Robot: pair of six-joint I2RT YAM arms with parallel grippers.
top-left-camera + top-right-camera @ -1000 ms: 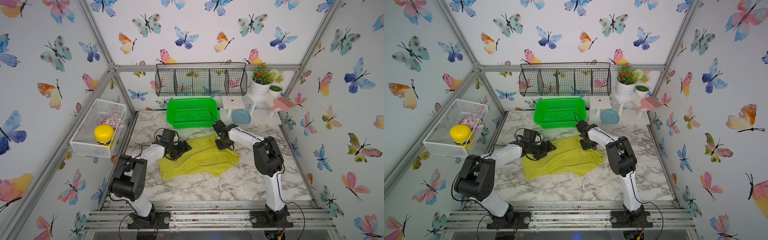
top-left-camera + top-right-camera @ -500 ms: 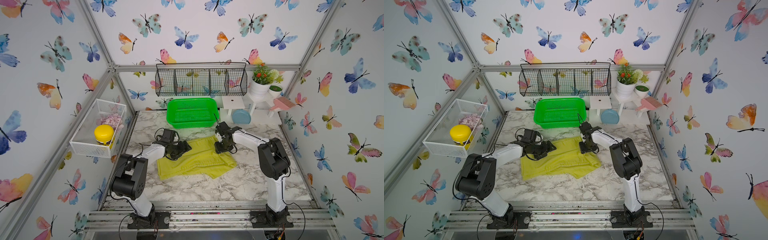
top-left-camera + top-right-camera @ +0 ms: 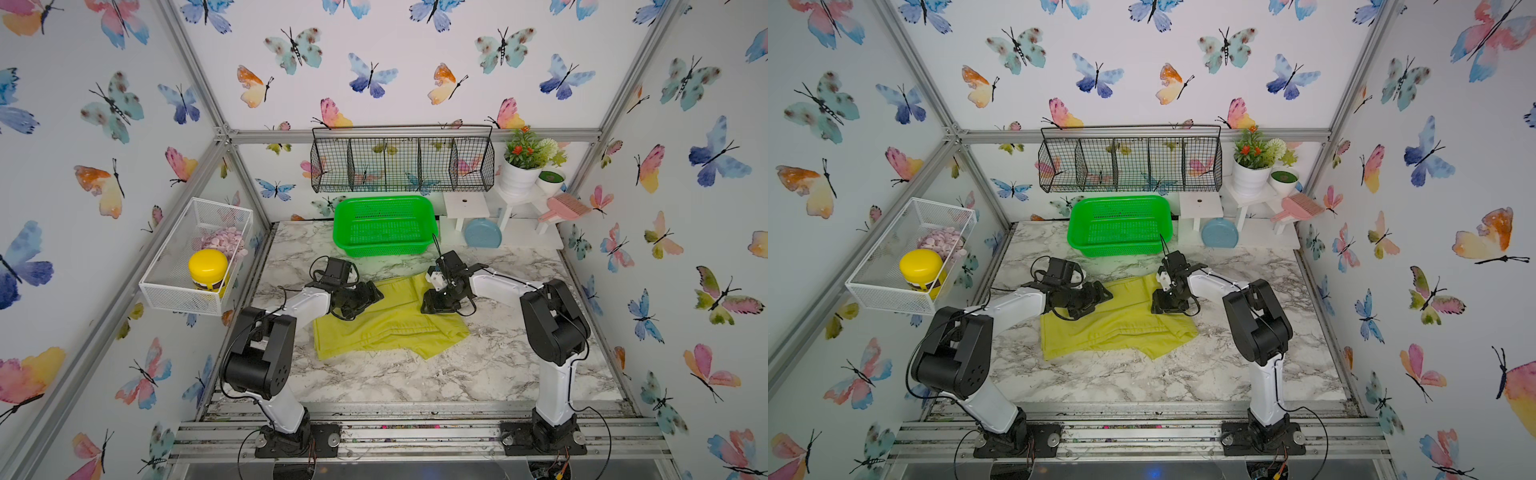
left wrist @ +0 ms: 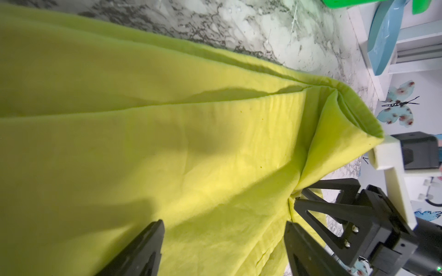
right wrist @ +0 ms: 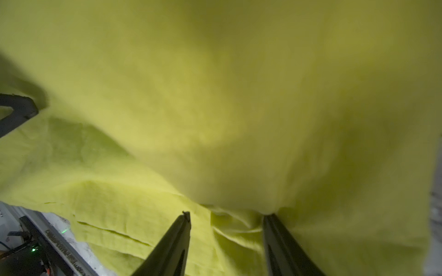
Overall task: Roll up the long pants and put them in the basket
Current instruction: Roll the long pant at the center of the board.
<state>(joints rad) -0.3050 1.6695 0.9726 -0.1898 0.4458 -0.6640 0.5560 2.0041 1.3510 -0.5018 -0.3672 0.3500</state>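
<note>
- Table (image 3: pixel 415 374): the pants (image 3: pixel 386 328) lie mid-table, just short of the basket (image 3: pixel 384 224) and not touching it.
- Pants: folded flat, with the long axis running across the table from arm to arm. The far long edge faces the basket.
- Left claw (image 3: pixel 374 297): over the far part of the pants, well in from the far left corner, jaws wide apart, nothing in them.
- Right claw (image 3: pixel 432 306): at the far right corner, tips down in the cloth. Jaws stand partly apart with a pucker between them; gripped or loose, cannot tell.
- Judgement: the roll turns about the long axis, far edge toward near. The right claw is nearer its own corner than the left claw is.

Robot lab cell: aluminium frame (image 3: pixel 415 135), butterfly-print walls (image 3: pixel 370 77), marble tabletop (image 3: pixel 395 374).
</note>
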